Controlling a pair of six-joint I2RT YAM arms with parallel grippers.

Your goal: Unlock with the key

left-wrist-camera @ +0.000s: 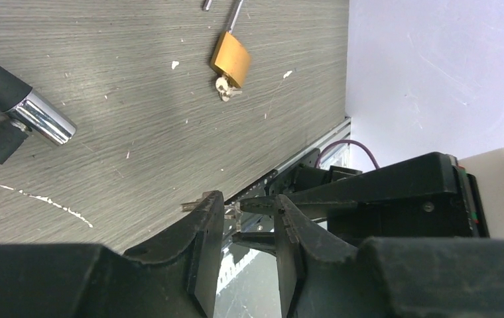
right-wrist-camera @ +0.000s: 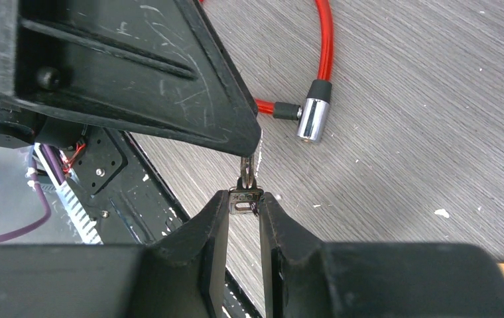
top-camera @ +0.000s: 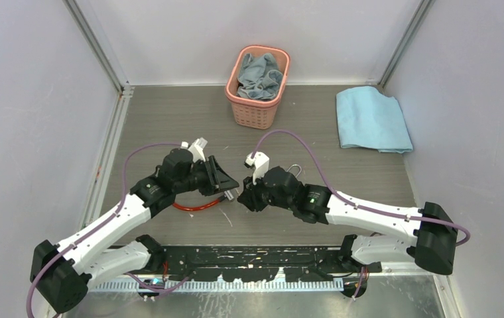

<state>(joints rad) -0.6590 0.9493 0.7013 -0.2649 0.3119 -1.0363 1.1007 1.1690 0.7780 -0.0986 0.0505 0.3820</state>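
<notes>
Brass padlock lies flat on the grey wood-grain table, just behind the right arm. Its shackle points away from the arm bases, and a small silvery piece sits at its keyhole end. Pale walls close the table on the left, back and right, and a black mounting plate runs along the near edge. Bare surface lies open between the arms and the back wall, and also left of the left arm.

A pink basket of grey cloths stands at the back centre. A folded blue towel lies well apart from it at the back right. A red cable lock curls on the table under the left wrist, its chrome end near the fingertips.

Both grippers meet tip to tip mid-table. The right gripper is clenched on the head of a key. A second metal piece linked to it reaches up to the tip of the left gripper. The left jaws stand slightly apart, and I cannot tell whether they pinch anything.
</notes>
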